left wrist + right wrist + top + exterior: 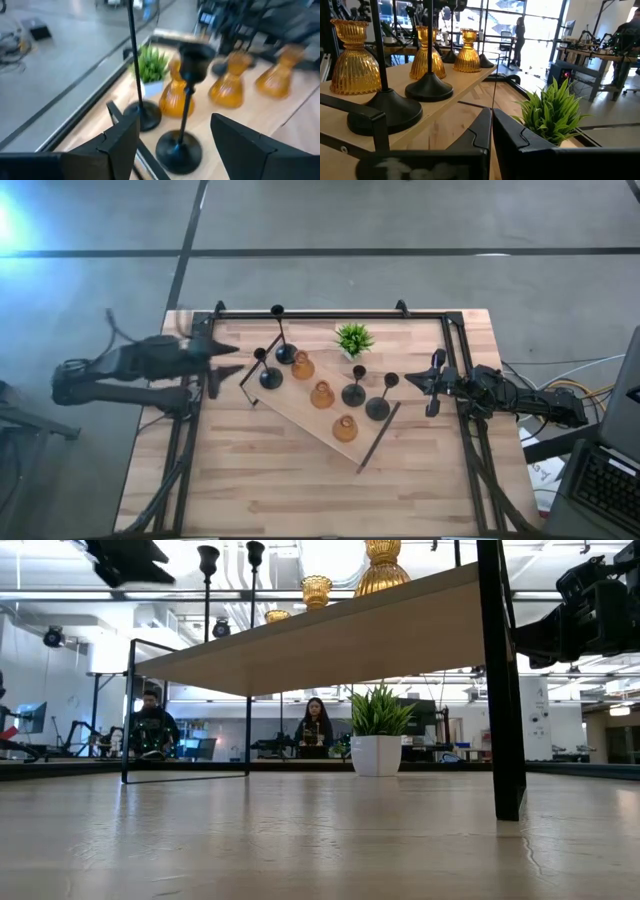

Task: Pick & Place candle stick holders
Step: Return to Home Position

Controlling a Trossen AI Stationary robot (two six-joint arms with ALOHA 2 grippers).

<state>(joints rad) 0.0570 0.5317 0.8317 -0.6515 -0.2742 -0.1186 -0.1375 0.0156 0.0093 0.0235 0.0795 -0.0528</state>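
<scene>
All seven candle stick holders (322,394) sit on shelf (310,420), placing looks done; left jaws wide open, empty; right jaws closed, empty.

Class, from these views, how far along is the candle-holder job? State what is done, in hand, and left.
Done: four black holders and three amber holders all stand on the shelf. In hand: nothing; the left gripper is open and the right gripper shut, both empty, off the shelf's ends. Left: apparently only parking the arms.
</scene>
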